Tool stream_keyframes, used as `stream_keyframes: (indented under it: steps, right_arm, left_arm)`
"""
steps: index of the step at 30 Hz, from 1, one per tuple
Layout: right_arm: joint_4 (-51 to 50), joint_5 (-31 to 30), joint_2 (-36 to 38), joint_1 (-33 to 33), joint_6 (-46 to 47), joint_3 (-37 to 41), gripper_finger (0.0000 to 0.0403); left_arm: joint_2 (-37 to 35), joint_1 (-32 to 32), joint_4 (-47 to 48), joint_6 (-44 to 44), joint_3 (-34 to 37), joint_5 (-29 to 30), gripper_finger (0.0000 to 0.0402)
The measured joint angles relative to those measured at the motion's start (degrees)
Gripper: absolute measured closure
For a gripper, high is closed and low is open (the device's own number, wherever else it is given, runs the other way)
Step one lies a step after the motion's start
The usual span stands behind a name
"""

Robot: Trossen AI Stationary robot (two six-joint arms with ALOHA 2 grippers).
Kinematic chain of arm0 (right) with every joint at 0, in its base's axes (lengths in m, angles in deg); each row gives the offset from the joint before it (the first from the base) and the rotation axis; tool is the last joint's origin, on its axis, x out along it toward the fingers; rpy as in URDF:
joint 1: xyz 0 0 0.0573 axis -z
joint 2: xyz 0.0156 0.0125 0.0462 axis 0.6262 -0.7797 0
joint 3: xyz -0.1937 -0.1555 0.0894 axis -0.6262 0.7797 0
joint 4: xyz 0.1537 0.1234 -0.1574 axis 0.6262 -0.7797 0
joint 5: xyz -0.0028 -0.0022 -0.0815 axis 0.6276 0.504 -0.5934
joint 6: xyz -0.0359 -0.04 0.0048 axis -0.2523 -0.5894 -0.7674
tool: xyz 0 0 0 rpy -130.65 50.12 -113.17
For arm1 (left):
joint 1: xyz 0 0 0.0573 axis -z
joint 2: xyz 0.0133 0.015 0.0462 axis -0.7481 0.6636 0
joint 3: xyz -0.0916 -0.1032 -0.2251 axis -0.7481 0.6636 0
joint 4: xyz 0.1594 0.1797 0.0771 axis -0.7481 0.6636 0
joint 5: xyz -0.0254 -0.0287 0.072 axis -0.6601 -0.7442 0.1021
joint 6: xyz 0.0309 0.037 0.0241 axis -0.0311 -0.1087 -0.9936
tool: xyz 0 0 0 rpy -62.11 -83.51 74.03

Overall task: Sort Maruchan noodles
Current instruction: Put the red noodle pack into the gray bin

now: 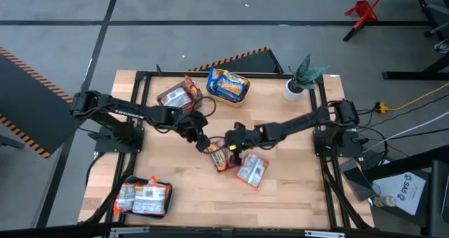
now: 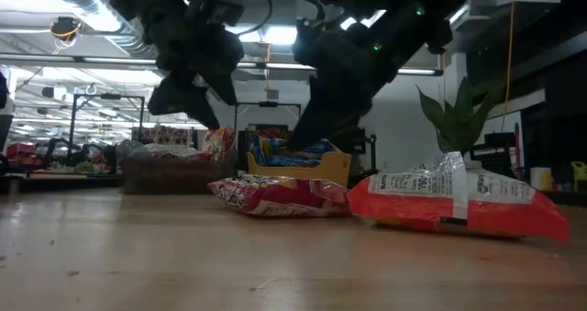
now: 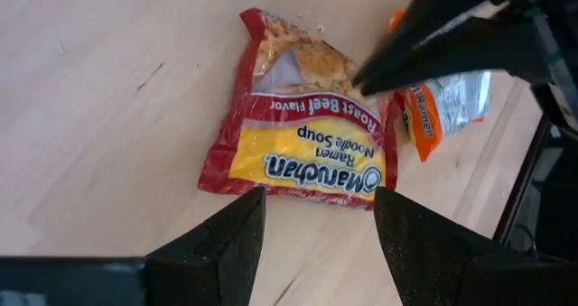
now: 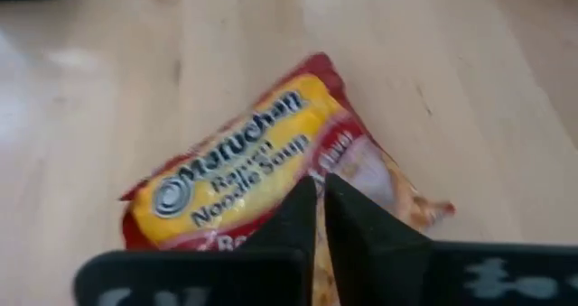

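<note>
packet in play: a red and yellow roast beef packet (image 1: 219,156) of maruchan noodles lies flat on the counter (image 1: 168,168) near its middle, between the two grippers.
second loose packet: an orange and silver packet (image 1: 252,170) lies just beside it on the right arm's side, apart from any bin.
already sorted: packets sit in the yellow bin (image 1: 228,87) and in a bin beside it (image 1: 179,96) at the far edge, and more in a bin at the near left corner (image 1: 144,198).
right gripper: the right gripper (image 4: 318,217) is still well above the packet with its fingers drawn together; no fold of wrapper is pinched between them.
left gripper: the left gripper (image 3: 316,229) hovers over the same packet, fingers apart and holding nothing.
handling: judged light, with a crinkly, slippery film over a brittle noodle block that would crack under a hard squeeze.
where to hold: the flat sealed seam at either short end looks best, since a thin pinch there spares the block; a grip across the slick face would likely slide off.
risk: a shallow pinch may slip when lifted.
</note>
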Motion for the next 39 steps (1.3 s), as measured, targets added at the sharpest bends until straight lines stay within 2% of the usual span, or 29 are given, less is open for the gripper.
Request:
stream_keyframes:
  steps: [3,11,16,20,29,32,35,39]
  right_arm:
    - [0.8,3.3,0.0,2.5,-3.8,-0.1,0.0401]
    - [1.6,7.6,-3.6,6.0,-11.3,-0.1,0.0399]
    - [-0.1,5.8,-3.9,7.2,-13.6,-0.1,0.0399]
    - [-5.9,2.6,-3.8,7.6,-10.0,-0.1,0.0398]
    - [-19.3,3.4,-2.5,5.4,-2.2,-0.1,0.0398]
    - [-15.4,3.7,-0.3,4.4,-3.3,0.1,0.0398]
    - [-7.0,5.7,1.9,4.4,-5.5,-0.2,0.0398]
    - [1.0,9.5,0.7,5.3,-6.8,-0.2,0.0398]
  left_arm:
    - [0.0,0.5,0.2,2.3,0.0,0.7,0.02]
    - [0.0,2.6,-0.8,8.5,0.0,3.0,0.02]
    - [0.0,3.4,-1.2,12.3,0.0,5.0,0.02]
    - [0.0,3.4,-1.3,16.2,0.0,7.8,0.02]
    - [0.0,3.5,-2.5,17.0,0.0,8.4,0.02]
    - [0.0,3.4,-2.7,16.0,0.0,8.3,0.02]
    - [0.0,3.4,-2.5,15.4,0.0,7.4,0.02]
    - [0.0,3.4,-2.6,14.6,0.0,5.9,0.02]
